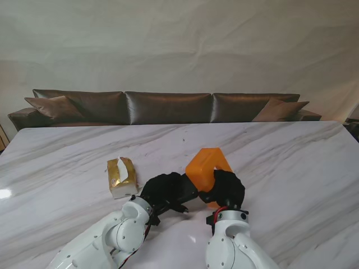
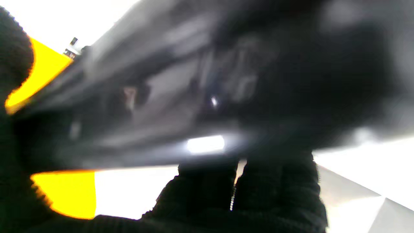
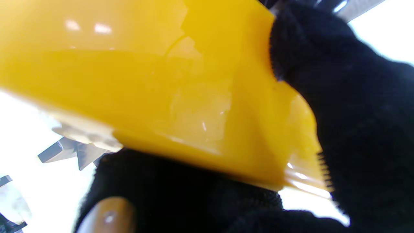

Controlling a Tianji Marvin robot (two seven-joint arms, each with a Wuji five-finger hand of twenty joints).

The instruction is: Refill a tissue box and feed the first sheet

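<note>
Opening step, looks like: orange box (image 1: 208, 167) tipped up at table centre, right hand (image 1: 227, 189) clamped on its 5 o'clock edge, left hand (image 1: 167, 190) gripping a black piece at 9. Tissue pack (image 1: 122, 177) waiting further toward 9. Next: get box open, keep both grips firm.

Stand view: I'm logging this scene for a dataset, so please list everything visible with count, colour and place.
Tissue box cover: one, orange, tilted up off the table right of centre, gripped by the right hand.
Tissue pack: one, gold wrapper with white tissue showing, lying on the table to the left of the hands.
Table: one, white marble with grey veins, filling the foreground.
Sofa: one, dark brown with cushions, beyond the table's far edge.
Wall: one, off-white, behind the sofa.
Left robot hand: one, black glove, holding a black piece to the left of the cover.
Right robot hand: one, black glove, on the cover's near right edge.
Arms: two, white, rising from the bottom corners.
</note>
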